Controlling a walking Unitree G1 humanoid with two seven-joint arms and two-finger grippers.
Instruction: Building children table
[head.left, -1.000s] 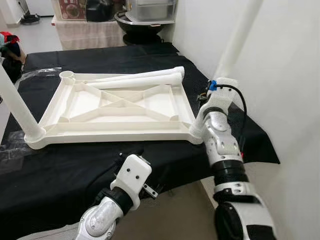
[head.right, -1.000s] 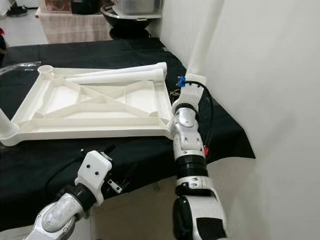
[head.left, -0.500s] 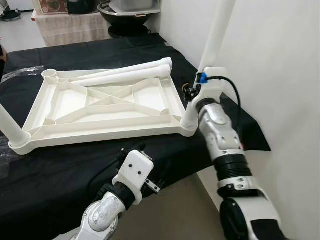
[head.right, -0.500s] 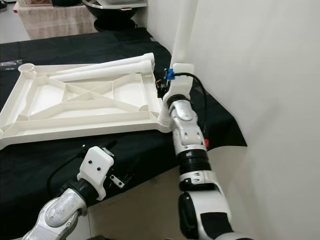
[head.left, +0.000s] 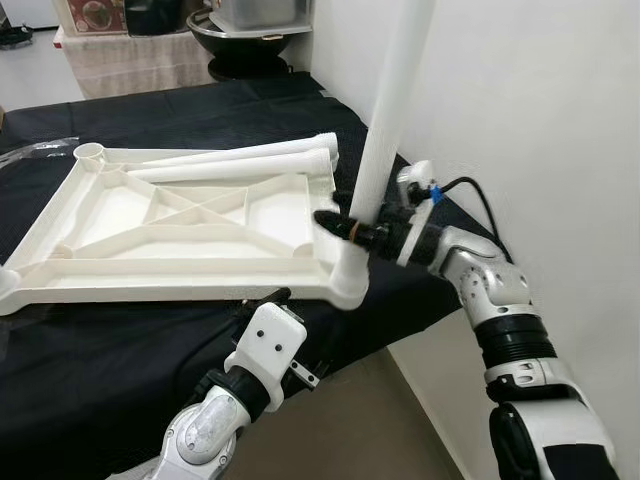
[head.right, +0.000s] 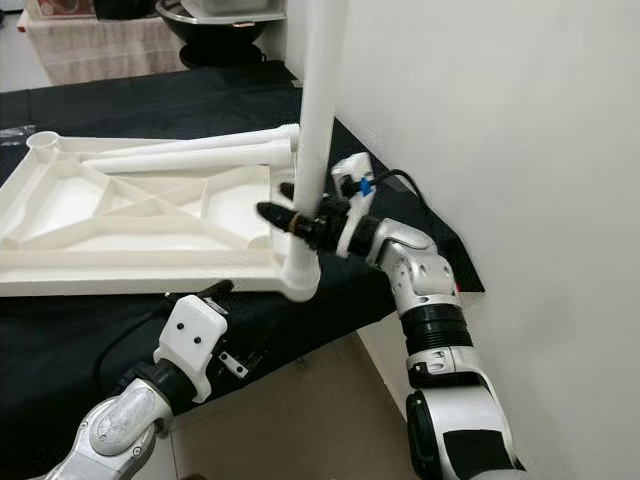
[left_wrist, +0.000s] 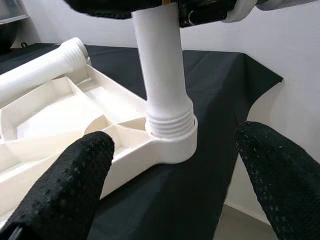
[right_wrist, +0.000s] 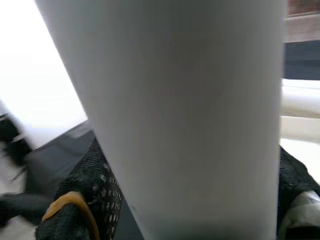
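A white children's table top (head.left: 190, 215) lies upside down on the black-covered table (head.left: 120, 340). One white leg (head.left: 388, 120) stands upright in its near right corner socket (head.left: 350, 285). My right gripper (head.left: 358, 228) is shut on this leg just above the socket, reaching in from the right; its fingers (right_wrist: 85, 200) wrap the tube. Two loose legs (head.left: 240, 160) lie along the top's far edge. My left gripper (left_wrist: 175, 140) is open, low at the table's front edge, facing that socket without touching it.
A white wall (head.left: 540, 120) runs close along the right. An empty corner socket (head.left: 90, 152) shows at the far left. A steel bowl (head.left: 245, 30) stands beyond the table. Bare floor (head.left: 380, 420) lies below the front edge.
The view has shifted, so the camera moved. My right arm has swung out to the right of the upright leg, and its gripper now holds the leg from the side. The left arm has barely moved.
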